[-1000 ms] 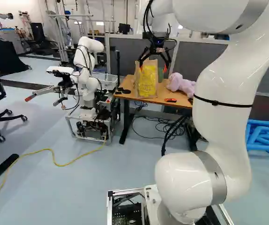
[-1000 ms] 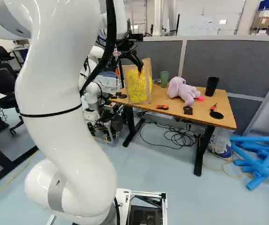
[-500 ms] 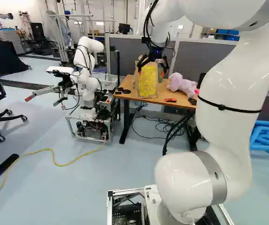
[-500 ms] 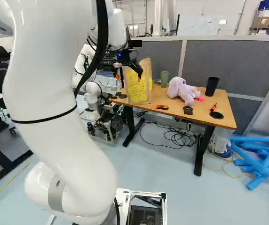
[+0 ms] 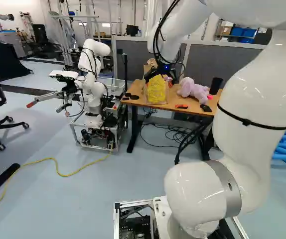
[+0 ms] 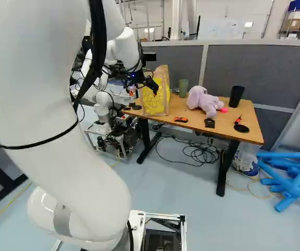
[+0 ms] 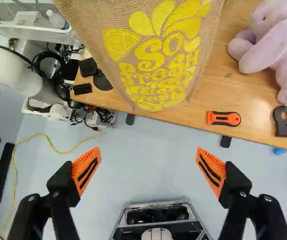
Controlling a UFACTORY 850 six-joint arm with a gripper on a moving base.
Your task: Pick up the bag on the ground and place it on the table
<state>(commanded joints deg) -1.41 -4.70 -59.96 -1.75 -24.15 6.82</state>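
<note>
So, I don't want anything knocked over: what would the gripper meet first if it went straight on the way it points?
Probably the floor, just short of the table; the gripper would likely miss the bag. Depth is unclear, so it might graze the table's front edge or the bag.

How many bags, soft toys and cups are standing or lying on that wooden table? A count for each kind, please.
Bags: 1, the tan bag with yellow print
Soft toys: 1, the lilac soft toy
Cups: 2, the green cup and the black cup
Total of these on the table: 4
</note>
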